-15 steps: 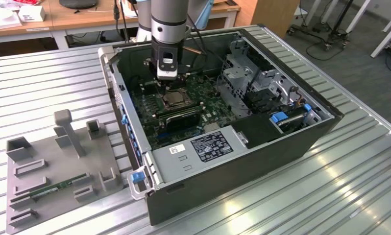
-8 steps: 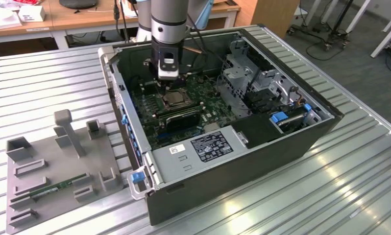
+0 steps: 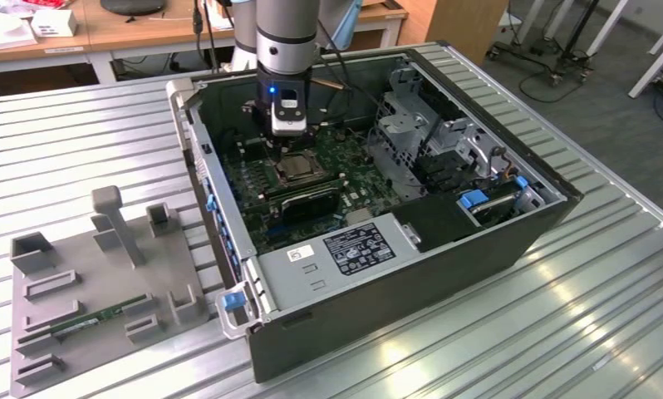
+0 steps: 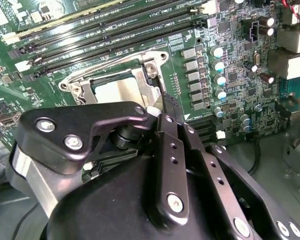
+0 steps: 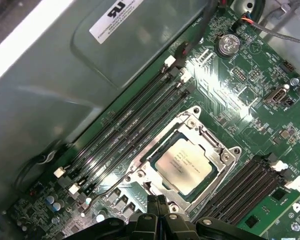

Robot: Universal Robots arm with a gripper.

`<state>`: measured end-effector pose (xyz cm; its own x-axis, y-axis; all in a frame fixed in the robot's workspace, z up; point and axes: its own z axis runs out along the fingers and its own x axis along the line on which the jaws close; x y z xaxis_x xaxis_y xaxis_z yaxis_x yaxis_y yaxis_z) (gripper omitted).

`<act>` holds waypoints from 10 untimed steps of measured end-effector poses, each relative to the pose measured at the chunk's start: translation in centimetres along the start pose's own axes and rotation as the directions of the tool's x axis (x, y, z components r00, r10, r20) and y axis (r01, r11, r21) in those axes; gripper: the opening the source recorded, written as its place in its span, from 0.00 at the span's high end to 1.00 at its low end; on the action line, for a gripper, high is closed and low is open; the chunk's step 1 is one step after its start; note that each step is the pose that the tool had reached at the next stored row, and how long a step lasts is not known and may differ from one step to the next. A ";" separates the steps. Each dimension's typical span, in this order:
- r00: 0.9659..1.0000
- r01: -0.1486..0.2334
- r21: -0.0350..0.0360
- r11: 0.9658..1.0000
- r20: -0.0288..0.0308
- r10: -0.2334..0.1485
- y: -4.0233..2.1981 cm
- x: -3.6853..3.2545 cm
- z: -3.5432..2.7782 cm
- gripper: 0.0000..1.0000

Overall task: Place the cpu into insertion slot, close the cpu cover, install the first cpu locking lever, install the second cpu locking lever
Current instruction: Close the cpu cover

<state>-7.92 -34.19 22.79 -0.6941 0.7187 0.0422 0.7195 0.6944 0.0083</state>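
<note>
Cpu [image 5: 184, 162] is down in the slot [image 5: 140, 174], lying flat with its metal face up, and the cover [image 5: 216, 152] frames it on all four sides. It's square, so there's no real long axis. In the first wrist view it sits like a diamond just right of centre, with its edges on the same diagonal as the memory slots [image 5: 125, 125], lower left to upper right.

Stuff you can't see well: in the first wrist view the gripper [image 5: 157, 201] pokes up from the bottom edge and hides the slot's lowest corner. In the second wrist view its black body covers the lower half of the frame. You only get a pale strip of the cpu left of centre there, plus the upper edge of the cover. In the exterior view the slot is a small dark square under the gripper, left of centre in the upper half, and you can't make out the cpu face.

The first wrist view gives you a thin wire lever [image 5: 107, 191] running from the slot's left corner toward the lower left; can't tell if it's latched. The second wrist view shows the gripper closed up on itself, its tip right at the slot's lower-right part, touching or just above, can't tell. The exterior view adds the open case [image 3: 443, 299], with the arm coming straight down into it from the top edge.
</note>
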 end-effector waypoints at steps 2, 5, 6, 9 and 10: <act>1.000 0.000 0.000 1.000 0.000 0.000 0.00 0.00 0.00 0.89; 1.000 0.007 0.000 1.000 0.000 -0.007 0.00 0.00 0.00 0.89; 1.000 0.013 0.001 1.000 0.000 -0.013 0.00 0.00 0.01 0.89; 1.000 0.028 0.001 1.000 0.000 -0.028 0.00 0.00 0.01 0.89; 1.000 0.030 0.001 1.000 0.000 -0.030 0.00 0.00 0.01 0.89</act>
<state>-7.92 -34.19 22.77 -0.7154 0.6974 0.0422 0.6982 0.7158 0.0084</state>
